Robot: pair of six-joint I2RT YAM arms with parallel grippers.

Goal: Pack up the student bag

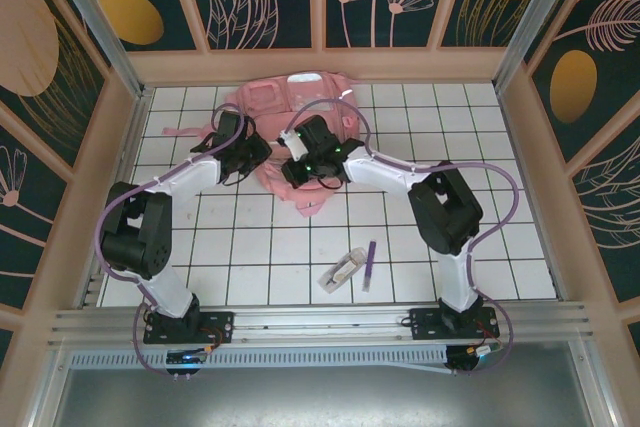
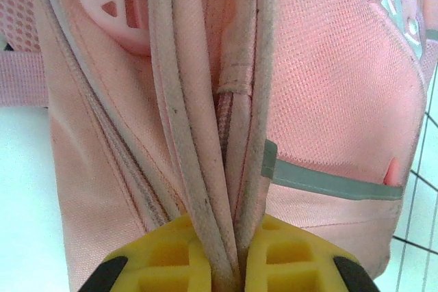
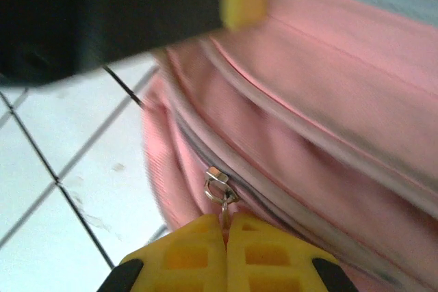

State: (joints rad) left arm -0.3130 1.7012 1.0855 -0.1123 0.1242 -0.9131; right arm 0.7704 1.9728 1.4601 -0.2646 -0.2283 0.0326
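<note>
The student bag [image 1: 268,105] lies by the far edge of the desk [image 1: 300,247], left hand [image 2: 233,264] clamped on its piped seam [image 2: 198,169], likely bracing it so the right hand [image 3: 226,237], pinching the zip pull [image 3: 219,186], can open it

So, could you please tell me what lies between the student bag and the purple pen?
Between the student bag and purple pen, just bare tiles, top external view.

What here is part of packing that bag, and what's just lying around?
Part of the job:
- large soft pink fabric backpack
- left gripper, shut on its piped seams
- right gripper, shut on the metal zip pull

Lying untouched:
- purple pen
- small whitish oblong item beside it
Both are probably awaiting packing.
</note>
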